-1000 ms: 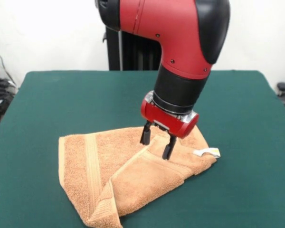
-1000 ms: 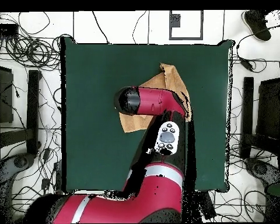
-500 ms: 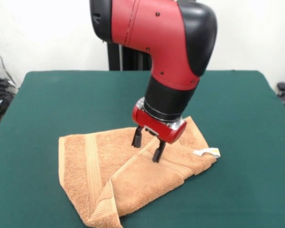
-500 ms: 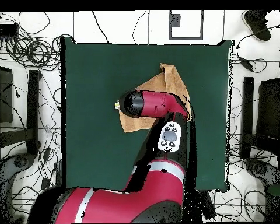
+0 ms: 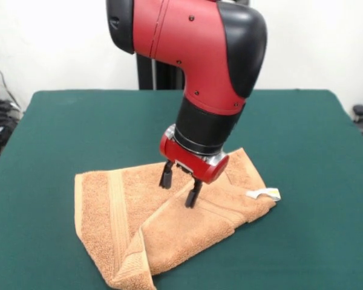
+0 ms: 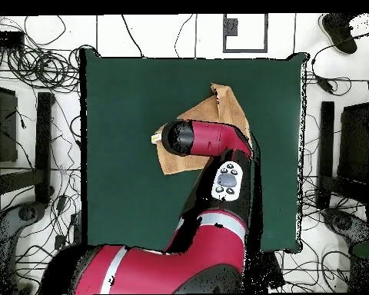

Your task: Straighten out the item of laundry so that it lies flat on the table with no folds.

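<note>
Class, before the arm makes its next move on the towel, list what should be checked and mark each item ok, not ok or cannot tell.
1. Claw open: ok.
2. Claw over the towel, above the folded flap's edge: ok.
3. Towel flat, no folds: not ok, one part lies doubled over.
4. Fingers touching the cloth: cannot tell.
5. Bare table beside the towel for spreading: ok.
6. White tag away from the claw: ok.

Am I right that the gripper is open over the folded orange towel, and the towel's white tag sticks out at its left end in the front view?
Not quite. In the front view the white tag sticks out at the towel's right end, not its left. The rest holds: the gripper is open over the folded towel.
</note>
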`<action>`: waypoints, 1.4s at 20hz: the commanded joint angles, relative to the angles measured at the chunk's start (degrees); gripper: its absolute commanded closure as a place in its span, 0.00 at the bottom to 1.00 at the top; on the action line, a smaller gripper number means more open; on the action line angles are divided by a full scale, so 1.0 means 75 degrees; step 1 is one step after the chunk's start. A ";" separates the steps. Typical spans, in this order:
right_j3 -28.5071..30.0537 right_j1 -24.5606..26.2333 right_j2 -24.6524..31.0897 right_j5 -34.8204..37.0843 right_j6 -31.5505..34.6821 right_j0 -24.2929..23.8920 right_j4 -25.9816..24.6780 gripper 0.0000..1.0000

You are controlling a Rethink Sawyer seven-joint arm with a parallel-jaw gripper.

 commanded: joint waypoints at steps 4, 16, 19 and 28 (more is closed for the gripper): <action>0.0384 0.0925 0.0192 -0.0605 0.1870 0.0196 0.0513 0.00; -0.0102 0.1476 -0.0035 -0.0785 0.1743 0.0220 0.0826 0.00; -0.0169 0.1516 -0.0045 -0.0812 0.1563 0.0184 0.0846 0.00; -0.0318 0.1449 -0.0173 -0.0465 0.1604 0.0412 0.0994 0.00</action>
